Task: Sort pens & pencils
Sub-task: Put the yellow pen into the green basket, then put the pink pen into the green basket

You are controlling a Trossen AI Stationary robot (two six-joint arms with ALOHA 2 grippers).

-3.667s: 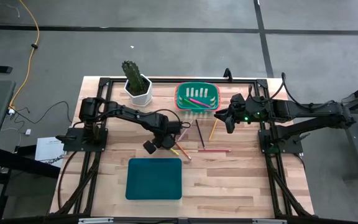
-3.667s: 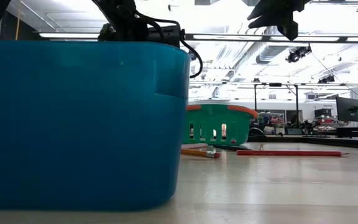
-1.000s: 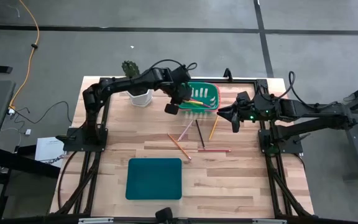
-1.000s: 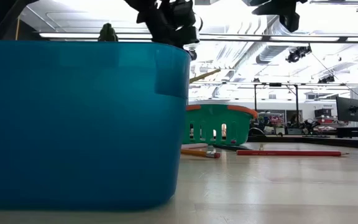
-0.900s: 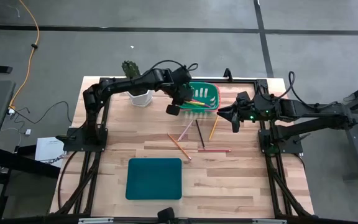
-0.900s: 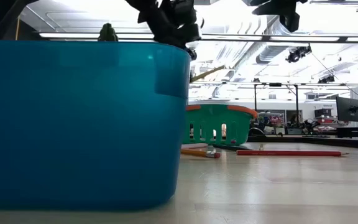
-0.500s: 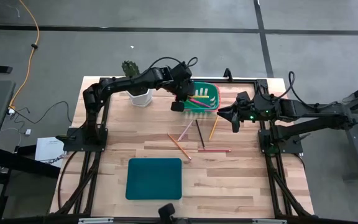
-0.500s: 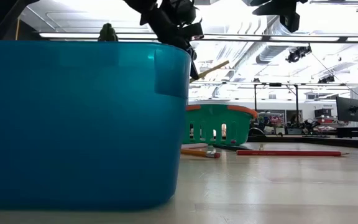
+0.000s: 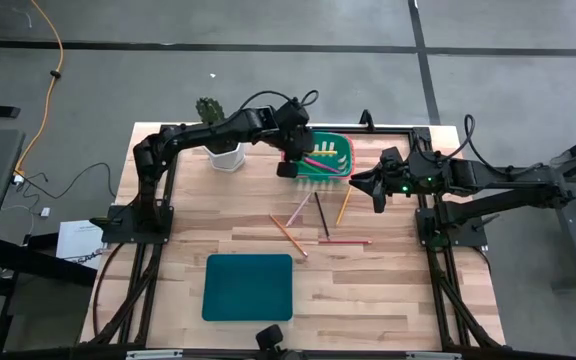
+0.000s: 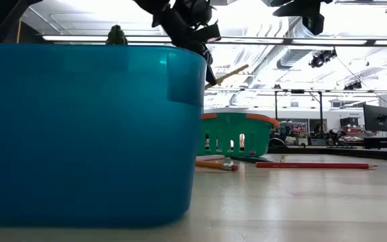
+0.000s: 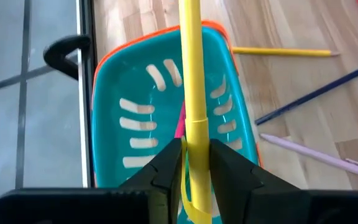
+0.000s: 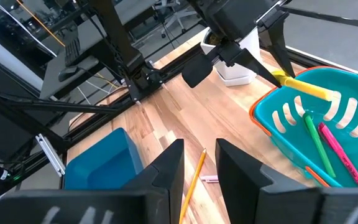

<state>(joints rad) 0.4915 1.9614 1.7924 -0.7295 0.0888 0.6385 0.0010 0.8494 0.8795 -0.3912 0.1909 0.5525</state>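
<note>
My left gripper point(image 11: 194, 162) hangs over the green, orange-rimmed basket point(image 9: 318, 155), shut on a yellow stick point(image 11: 190, 68) that thickens toward the held end. A pink pen point(image 12: 337, 149) and a green pen point(image 12: 316, 143) lie on the basket floor. On the wood lie several pencils: a yellow one point(image 9: 343, 207), a dark one point(image 9: 321, 215), a red one point(image 9: 344, 241), an orange one point(image 9: 288, 234), and a pale lilac stick point(image 9: 298, 210). My right gripper point(image 9: 368, 188) hovers open to the right of the basket, holding nothing. My left gripper pinches the yellow stick between its two fingers at the thicker end point(image 11: 196, 146). The rest of the stick point(image 12: 303, 87) juts forward past the fingertips, roughly in line with them. It is lifted clear above the basket, its free end point(image 10: 244, 67) tilted a little upward.
A blue bin point(image 9: 248, 287) stands at the near middle of the table and fills the left of the low view point(image 10: 86, 134). A cactus in a white pot point(image 9: 218, 150) stands at the far left, partly under my left arm. Black frame rails edge the table.
My left gripper has carried the yellow stick up and toward the table's far side, from low over the pencils to over the basket's left rim. The stick's free end now reaches over the basket. My right arm has kept still.
</note>
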